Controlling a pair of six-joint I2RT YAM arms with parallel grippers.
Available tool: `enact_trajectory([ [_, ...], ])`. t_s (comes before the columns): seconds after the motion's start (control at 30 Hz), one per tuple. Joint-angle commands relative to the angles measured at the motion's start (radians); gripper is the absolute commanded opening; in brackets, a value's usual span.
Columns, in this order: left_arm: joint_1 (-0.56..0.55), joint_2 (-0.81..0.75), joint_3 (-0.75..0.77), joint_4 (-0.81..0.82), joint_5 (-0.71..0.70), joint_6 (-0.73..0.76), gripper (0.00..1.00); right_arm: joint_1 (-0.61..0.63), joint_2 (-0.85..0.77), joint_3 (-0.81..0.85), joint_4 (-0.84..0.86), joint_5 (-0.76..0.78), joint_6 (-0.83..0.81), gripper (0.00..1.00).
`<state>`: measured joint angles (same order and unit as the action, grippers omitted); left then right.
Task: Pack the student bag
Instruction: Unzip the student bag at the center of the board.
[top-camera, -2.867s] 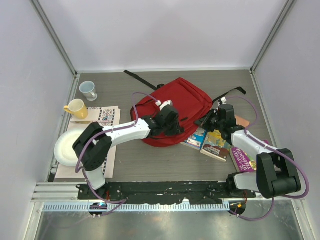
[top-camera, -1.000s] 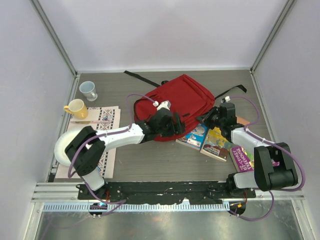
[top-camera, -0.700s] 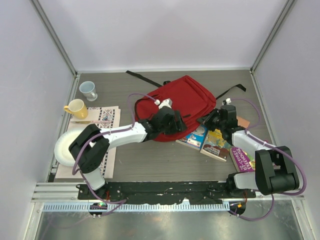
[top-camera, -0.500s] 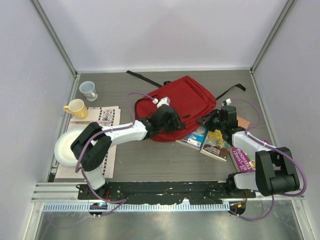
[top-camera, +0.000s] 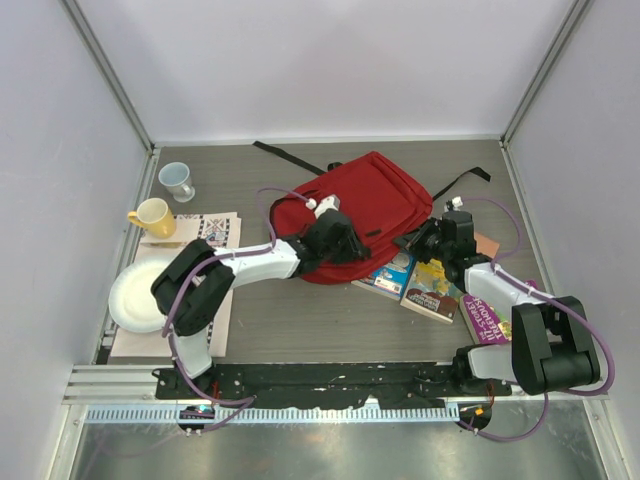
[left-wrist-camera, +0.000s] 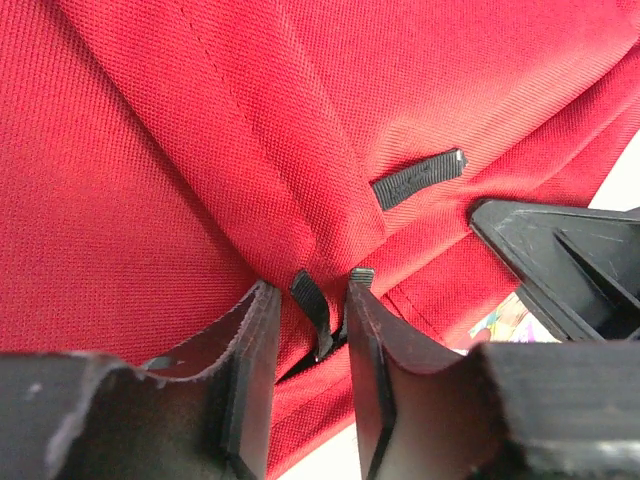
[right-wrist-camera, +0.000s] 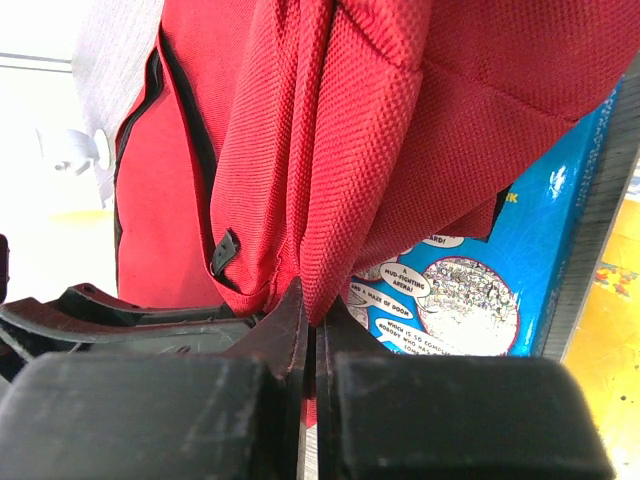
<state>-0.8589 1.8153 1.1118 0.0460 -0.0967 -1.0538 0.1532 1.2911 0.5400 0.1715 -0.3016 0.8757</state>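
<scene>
The student bag (top-camera: 365, 205), red with black straps, lies at the table's middle back. My left gripper (top-camera: 343, 247) is at the bag's near edge. In the left wrist view its jaws (left-wrist-camera: 312, 290) stand a little apart around a black zipper pull tab (left-wrist-camera: 316, 318), and a gap shows on both sides of the tab. A second black tab (left-wrist-camera: 418, 178) lies on the fabric beyond. My right gripper (top-camera: 420, 240) is at the bag's right corner, and in the right wrist view it is shut (right-wrist-camera: 311, 305) on a fold of the red bag fabric (right-wrist-camera: 400, 110).
A blue comic book (top-camera: 390, 272) lies partly under the bag's near right edge, with a yellow book (top-camera: 432, 288) and a purple book (top-camera: 483, 315) to its right. On the left are a yellow mug (top-camera: 152, 216), a pale mug (top-camera: 177, 180), a white plate (top-camera: 135, 297) and a placemat (top-camera: 212, 235).
My left gripper has shifted slightly back at the bag's near edge, and its elbow has swung inward. The right gripper keeps its hold on the bag's corner.
</scene>
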Motion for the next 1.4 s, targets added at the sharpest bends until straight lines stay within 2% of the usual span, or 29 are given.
enact_trajectory([
  [0.0, 0.0, 0.019, 0.033, 0.072, 0.008, -0.029, 0.33, -0.003, -0.039, 0.006, 0.054, -0.024, -0.006, 0.01],
  [0.1, 0.001, 0.029, 0.028, 0.081, 0.014, -0.044, 0.31, -0.003, -0.041, 0.008, 0.054, -0.022, -0.004, 0.01],
  [0.2, 0.001, 0.032, 0.02, 0.098, 0.026, -0.052, 0.24, -0.003, -0.041, 0.008, 0.049, -0.019, -0.007, 0.01],
  [0.3, 0.0, 0.029, 0.01, 0.115, 0.035, -0.058, 0.08, -0.003, -0.039, 0.006, 0.049, -0.018, -0.007, 0.01],
  [0.33, 0.001, 0.029, 0.006, 0.118, 0.044, -0.058, 0.0, -0.003, -0.038, 0.006, 0.049, -0.013, -0.007, 0.01],
  [0.63, 0.001, -0.036, -0.035, 0.135, 0.069, 0.003, 0.0, -0.007, -0.012, 0.046, 0.017, 0.03, -0.021, 0.01],
  [0.97, 0.001, -0.266, -0.167, -0.011, -0.012, 0.092, 0.0, -0.101, 0.079, 0.1, 0.112, 0.03, 0.028, 0.01],
  [1.23, 0.001, -0.307, -0.191, -0.043, -0.037, 0.107, 0.0, -0.121, 0.119, 0.12, 0.151, 0.025, 0.032, 0.01],
  [1.37, 0.0, -0.329, -0.179, -0.127, -0.081, 0.13, 0.0, -0.139, 0.139, 0.127, 0.16, 0.004, 0.031, 0.01],
])
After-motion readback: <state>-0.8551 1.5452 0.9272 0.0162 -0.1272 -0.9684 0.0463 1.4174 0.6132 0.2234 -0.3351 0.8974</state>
